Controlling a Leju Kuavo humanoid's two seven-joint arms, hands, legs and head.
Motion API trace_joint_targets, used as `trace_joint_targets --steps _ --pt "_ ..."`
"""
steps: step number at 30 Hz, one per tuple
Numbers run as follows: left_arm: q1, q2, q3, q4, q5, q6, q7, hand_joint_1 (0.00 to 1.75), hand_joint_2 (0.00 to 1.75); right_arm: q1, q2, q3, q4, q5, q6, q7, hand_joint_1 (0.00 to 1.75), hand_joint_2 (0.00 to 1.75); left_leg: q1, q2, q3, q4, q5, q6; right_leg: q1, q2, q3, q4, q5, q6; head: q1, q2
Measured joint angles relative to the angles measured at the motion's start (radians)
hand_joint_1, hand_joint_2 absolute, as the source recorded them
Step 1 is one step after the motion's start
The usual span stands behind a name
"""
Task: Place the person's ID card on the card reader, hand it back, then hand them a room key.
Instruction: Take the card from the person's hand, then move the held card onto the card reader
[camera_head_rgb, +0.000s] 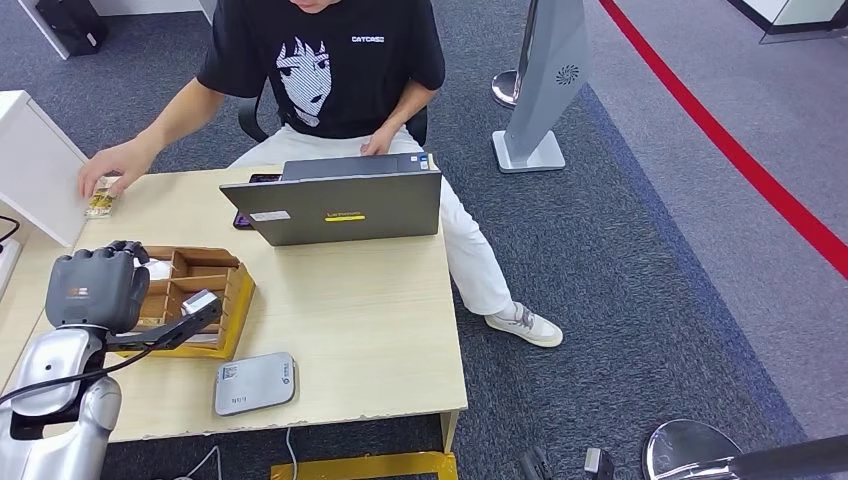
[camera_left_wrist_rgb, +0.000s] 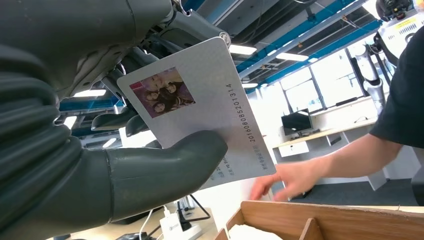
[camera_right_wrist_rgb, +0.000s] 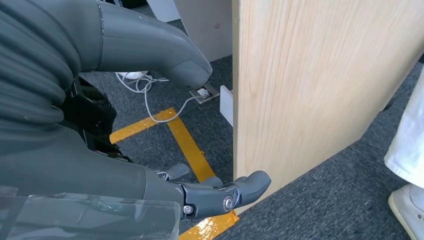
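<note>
a light wood counter (camera_head_rgb: 360, 330) stands on dark grey carpet (camera_head_rgb: 640, 270). a red line (camera_head_rgb: 740, 150) runs diagonally across the carpet on the right, and yellow tape (camera_head_rgb: 365, 466) marks the floor under the counter's near edge. a grey stand (camera_head_rgb: 545, 85) rises beyond. the left wrist view shows blue ceiling beams (camera_left_wrist_rgb: 310, 35), strip lights (camera_left_wrist_rgb: 242, 50) and bright windows (camera_left_wrist_rgb: 330, 82).

On the table (camera_head_rgb: 380, 330) there is one open laptop (camera_head_rgb: 340, 205), one grey card reader (camera_head_rgb: 254, 382) near the front edge, and one wooden compartment tray (camera_head_rgb: 205, 285) on the left. One white card (camera_left_wrist_rgb: 210, 105) sits in the left hand (camera_head_rgb: 95, 288). One person (camera_head_rgb: 330, 60) sits on the far side.
</note>
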Motion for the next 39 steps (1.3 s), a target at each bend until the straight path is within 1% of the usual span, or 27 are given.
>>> trace_joint_targets --steps 10,13,14,16,18,20,21,23,25,27,29,32,39 --pt "0.002 -0.002 0.000 -0.005 0.002 0.001 -0.001 1.75 1.75 0.000 0.000 -0.009 0.000 0.000 0.000 0.000 0.00 1.75 0.000 0.000 0.000 0.000 0.000 0.000 0.000 0.000 0.000 0.000 0.000 0.000 0.000 0.000" --pt "0.022 -0.005 0.000 -0.027 0.050 0.033 -0.036 1.75 1.75 0.001 0.000 -0.012 0.000 0.003 0.000 -0.002 0.00 1.75 0.000 0.001 0.000 0.000 0.000 0.000 0.000 0.001 0.000 0.000 0.000 0.000 0.000 0.000" --pt "0.044 -0.009 0.000 -0.051 0.078 0.059 -0.058 1.75 1.75 0.003 0.001 -0.013 0.000 0.005 -0.002 -0.005 0.00 1.75 0.000 0.001 0.000 0.000 0.000 0.000 0.000 0.001 0.000 0.000 0.000 0.000 0.000 0.000" --pt "0.119 -0.029 -0.002 -0.131 0.123 0.126 -0.100 1.75 1.75 0.012 0.004 -0.016 0.000 0.006 -0.014 -0.017 0.00 1.75 -0.001 0.002 0.000 0.000 -0.001 0.000 0.000 0.003 0.000 0.000 0.000 0.000 0.000 0.000" --pt "0.227 -0.057 -0.013 -0.226 0.131 0.194 -0.137 1.75 1.75 0.024 0.010 -0.020 0.001 0.003 -0.032 -0.033 0.00 1.75 -0.001 0.003 0.000 0.000 -0.003 0.001 -0.001 0.003 0.000 0.000 -0.001 0.000 0.000 0.000" --pt "0.344 -0.077 -0.042 -0.307 0.079 0.268 -0.155 1.75 1.75 0.036 0.016 -0.029 0.002 -0.008 -0.044 -0.046 0.00 1.75 -0.001 0.003 0.000 0.000 -0.005 0.001 -0.001 0.004 0.000 -0.001 -0.002 0.001 0.000 0.000" --pt "0.398 -0.081 -0.062 -0.340 0.038 0.306 -0.149 1.75 1.75 0.040 0.019 -0.036 0.003 -0.017 -0.048 -0.051 0.00 1.75 -0.001 0.003 0.000 0.000 -0.006 0.001 -0.001 0.004 -0.001 -0.001 -0.003 0.001 0.000 0.000" --pt "0.487 -0.075 -0.105 -0.390 -0.022 0.360 -0.104 1.75 1.75 0.045 0.023 -0.051 0.004 -0.026 -0.054 -0.055 0.00 1.75 -0.001 0.003 0.000 0.000 -0.007 0.002 -0.001 0.004 -0.001 -0.001 -0.004 0.002 0.000 0.000" --pt "0.546 -0.058 -0.135 -0.422 -0.031 0.373 -0.050 1.75 1.75 0.047 0.024 -0.062 0.004 -0.024 -0.062 -0.055 0.00 1.75 -0.001 0.003 0.000 0.000 -0.007 0.002 -0.001 0.003 -0.001 -0.001 -0.005 0.002 0.000 0.000" --pt "0.581 -0.041 -0.145 -0.436 -0.016 0.369 -0.028 1.75 1.75 0.047 0.024 -0.069 0.004 -0.018 -0.066 -0.054 0.00 1.75 0.000 0.003 0.000 0.000 -0.007 0.002 0.000 0.002 0.000 -0.001 -0.004 0.002 0.000 0.000" --pt "0.599 -0.031 -0.147 -0.438 0.004 0.366 -0.036 1.75 1.75 0.047 0.024 -0.072 0.004 -0.012 -0.062 -0.051 0.00 1.75 0.001 0.002 0.000 0.000 -0.006 0.001 0.000 0.002 0.000 -0.001 -0.004 0.001 0.000 0.000" --pt "0.603 -0.028 -0.147 -0.438 0.022 0.364 -0.053 1.75 1.75 0.047 0.024 -0.075 0.004 -0.009 -0.056 -0.042 0.00 1.75 0.001 0.002 0.000 0.000 -0.004 0.000 0.000 0.002 0.000 -0.001 -0.003 0.000 0.000 0.000" --pt "0.599 -0.030 -0.134 -0.418 0.064 0.348 -0.056 1.75 1.75 0.046 0.024 -0.088 0.004 0.003 -0.057 -0.033 0.00 1.75 0.000 0.002 0.001 0.000 -0.004 0.000 0.000 0.002 0.001 -0.001 -0.002 0.000 0.000 0.000"
